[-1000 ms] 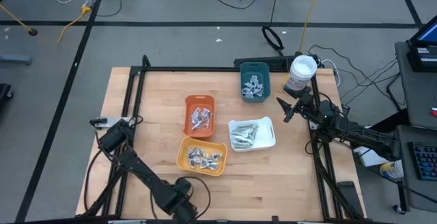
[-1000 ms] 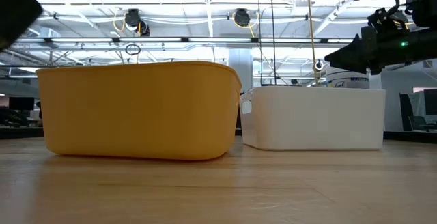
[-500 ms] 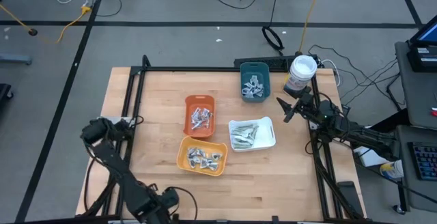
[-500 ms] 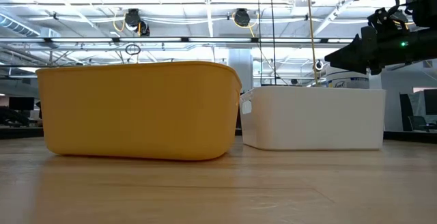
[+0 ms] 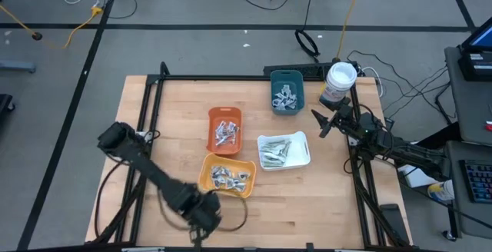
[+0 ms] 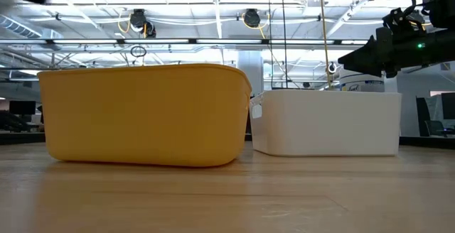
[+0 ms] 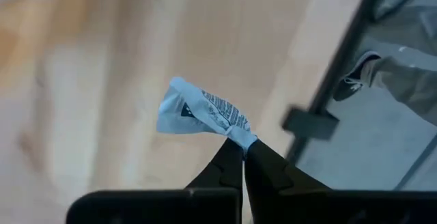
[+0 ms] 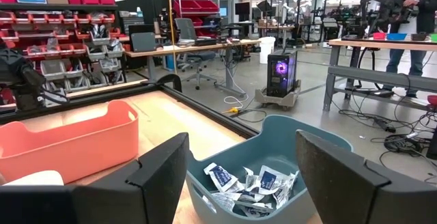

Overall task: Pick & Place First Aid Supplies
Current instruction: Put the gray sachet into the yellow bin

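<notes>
My left gripper (image 5: 201, 215) hovers over the table's near edge, just in front of the yellow tray (image 5: 227, 175), and is shut on one crumpled silvery-white sachet with blue marks (image 7: 198, 111). More first aid supplies lie in the yellow tray, the orange tray (image 5: 224, 129), the white tray (image 5: 283, 150) and the teal tray (image 5: 287, 91). My right gripper (image 5: 319, 125) waits open at the table's right side, level, facing the teal tray (image 8: 259, 176). My left gripper pinches one corner of the sachet (image 7: 240, 134) between its two fingertips (image 7: 229, 162). The fingers point steeply down from above. The rest of the sachet sticks out past the fingertips, crumpled, over the bare wood.
A white tub with a blue label (image 5: 338, 83) stands at the far right corner. A black frame rail (image 5: 146, 129) runs along the table's left side and another along its right. In the low view the yellow tray (image 6: 142, 112) and the white tray (image 6: 327, 123) stand side by side.
My left arm has swung and risen near the table's near edge: its gripper went left along the edge, then back right and toward the yellow tray, rolling as it went. My right arm has kept still.
</notes>
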Robot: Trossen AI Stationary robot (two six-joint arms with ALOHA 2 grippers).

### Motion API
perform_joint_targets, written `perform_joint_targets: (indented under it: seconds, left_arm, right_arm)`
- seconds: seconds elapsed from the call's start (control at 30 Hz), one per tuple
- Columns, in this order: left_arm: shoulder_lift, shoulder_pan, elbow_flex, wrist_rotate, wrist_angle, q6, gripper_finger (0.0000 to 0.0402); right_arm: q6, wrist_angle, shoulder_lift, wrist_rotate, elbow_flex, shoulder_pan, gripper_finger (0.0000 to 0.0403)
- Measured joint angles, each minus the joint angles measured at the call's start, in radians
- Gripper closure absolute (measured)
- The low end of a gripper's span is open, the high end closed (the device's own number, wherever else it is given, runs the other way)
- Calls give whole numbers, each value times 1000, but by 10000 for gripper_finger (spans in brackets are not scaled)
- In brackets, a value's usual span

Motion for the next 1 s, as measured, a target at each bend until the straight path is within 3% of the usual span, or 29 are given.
perform_joint_targets:
  seconds: [0.47, 0.77, 0.9, 1.0]
  left_arm:
    - [0, 383, 34, 52, -43, 368, 401]
    - [51, 445, 31, -64, -17, 417, 401]
    - [73, 461, 32, -75, 3, 440, 399]
    - [78, 467, 31, -62, 2, 402, 375]
  right_arm:
    - [0, 0, 0, 0, 0, 0, 140]
    - [0, 0, 0, 0, 0, 0, 140]
    - [0, 0, 0, 0, 0, 0, 140]
    - [0, 0, 0, 0, 0, 0, 140]
